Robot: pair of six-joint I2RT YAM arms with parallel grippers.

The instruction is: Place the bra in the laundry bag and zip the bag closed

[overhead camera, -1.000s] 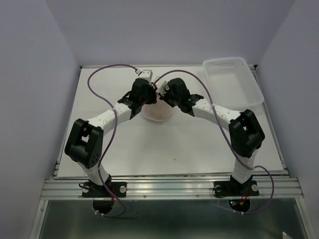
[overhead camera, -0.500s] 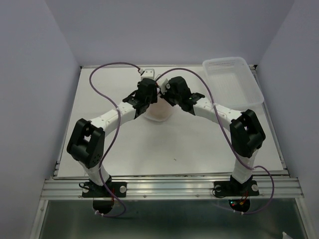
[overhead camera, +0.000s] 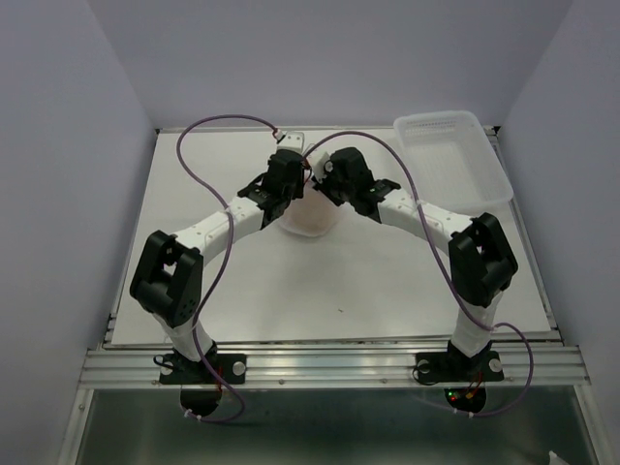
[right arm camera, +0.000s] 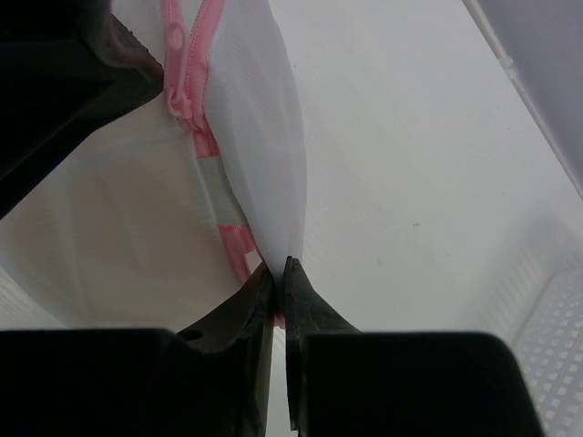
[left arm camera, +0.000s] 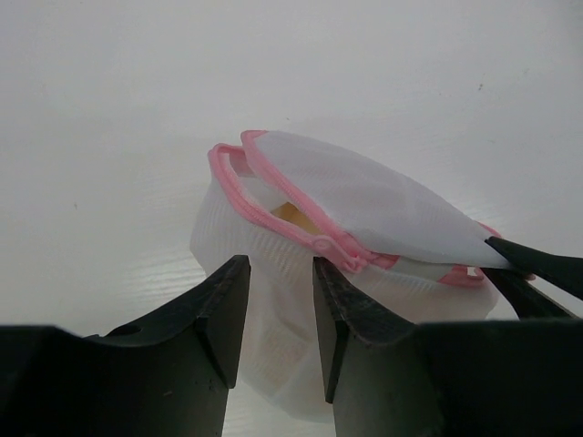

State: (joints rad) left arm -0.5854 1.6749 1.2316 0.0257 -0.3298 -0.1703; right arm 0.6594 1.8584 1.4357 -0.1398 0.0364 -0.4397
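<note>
Limp white mesh laundry bag (left arm camera: pixel 364 196), pink zip rim, pinched at flap by right claw (right arm camera: pixel 278 269) | left claw (left arm camera: pixel 278 270) narrowly parted, empty | pink zip pull (left arm camera: pixel 323 244) judged best hold.

Desk: we see a plain white desk (overhead camera: pixel 387 281) spanning the cell, its surface matte.
Basket: a clear-white rectangular plastic basket (overhead camera: pixel 455 165) sits at the desk's far right corner. It is turned a little askew, and one corner reaches past the desk's right edge. We make out a gridded side in the right wrist view.
Speck: we spot one small dark speck (overhead camera: pixel 339 310) on the desk, near its middle and toward the near side.
Rail: a ribbed aluminium rail (overhead camera: pixel 329 366) runs along the near edge.
Walls: pale lilac walls (overhead camera: pixel 58 145) close in on three sides.
</note>
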